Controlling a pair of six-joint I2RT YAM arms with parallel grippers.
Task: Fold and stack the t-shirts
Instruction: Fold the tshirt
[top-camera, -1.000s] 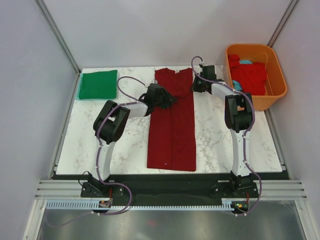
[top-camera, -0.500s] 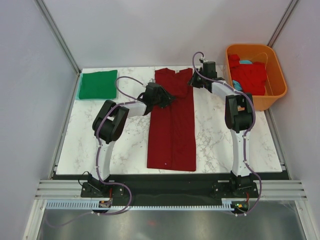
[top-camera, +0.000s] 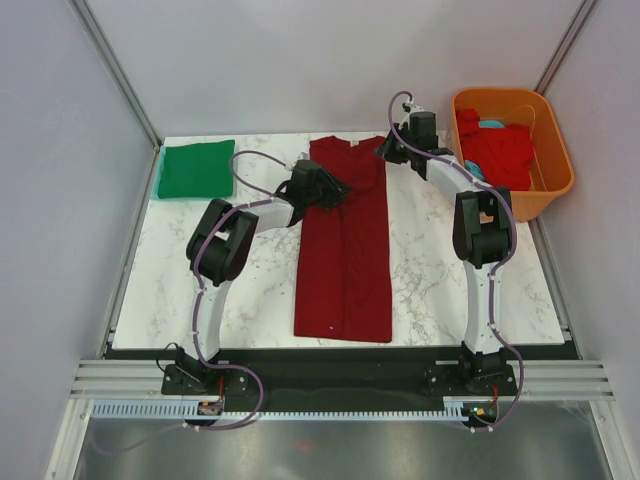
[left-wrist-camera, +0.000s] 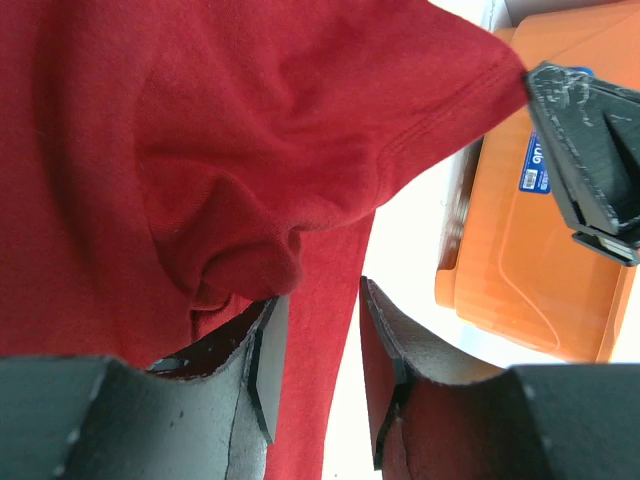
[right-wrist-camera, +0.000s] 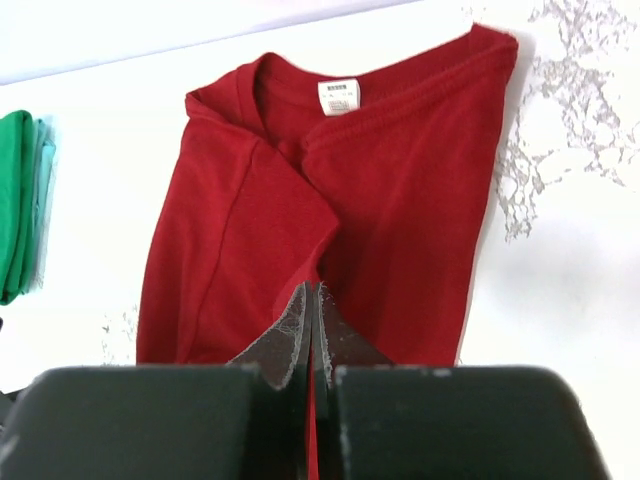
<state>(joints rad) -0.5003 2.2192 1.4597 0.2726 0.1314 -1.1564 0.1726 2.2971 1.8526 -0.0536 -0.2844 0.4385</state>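
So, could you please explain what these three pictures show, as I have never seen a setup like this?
Two robot arms are bolted at the near edge of a marble table, each ending in a two-finger gripper. One picture looks down from above; the other two come from cameras on the wrists, showing each arm's own fingers. A maroon t-shirt lies lengthwise on the table, folded narrow. A folded green t-shirt sits at the far left corner, and an orange tub at the far right holds a red shirt and something light blue. The right gripper is shut, pinching the maroon shirt's sleeve edge; the left gripper is open over the cloth, holding nothing.
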